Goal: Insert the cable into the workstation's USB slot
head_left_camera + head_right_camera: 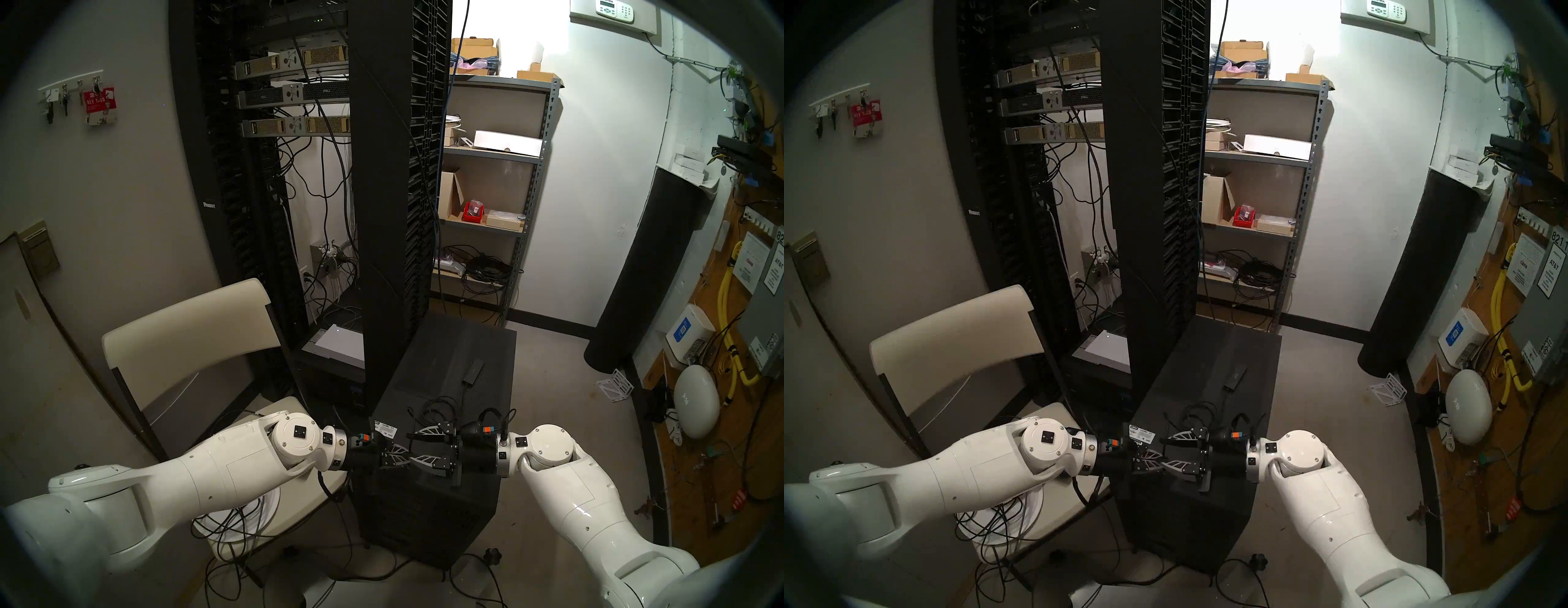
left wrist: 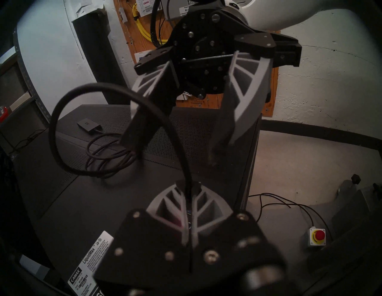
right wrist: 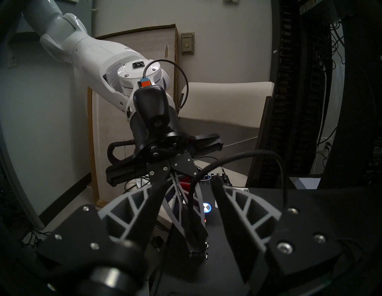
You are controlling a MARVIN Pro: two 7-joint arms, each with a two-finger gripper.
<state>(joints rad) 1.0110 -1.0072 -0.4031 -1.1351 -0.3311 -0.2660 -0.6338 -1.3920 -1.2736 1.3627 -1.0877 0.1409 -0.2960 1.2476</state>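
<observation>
The thin black cable (image 2: 115, 91) is pinched near its plug end between the clenched fingers of the left gripper (image 2: 189, 198), arching up in a loop. Its loose coil and flat black adapter box (image 2: 87, 125) lie on top of the big black mesh-panelled workstation tower (image 1: 458, 365). The right gripper (image 3: 187, 208) faces the left one over the tower's front top edge, its fingers spread with the cable running between them — touching nothing that I can make out.

This looks like a handover or regrasp to set the plug straight. To do it well, the right fingers should close on the plug body itself rather than the soft cord, square to its flat faces. The left should release only once that hold is firm. The lit front ports show in the right wrist view, so the plug must end up pointing that way — slack kept loose.
</observation>
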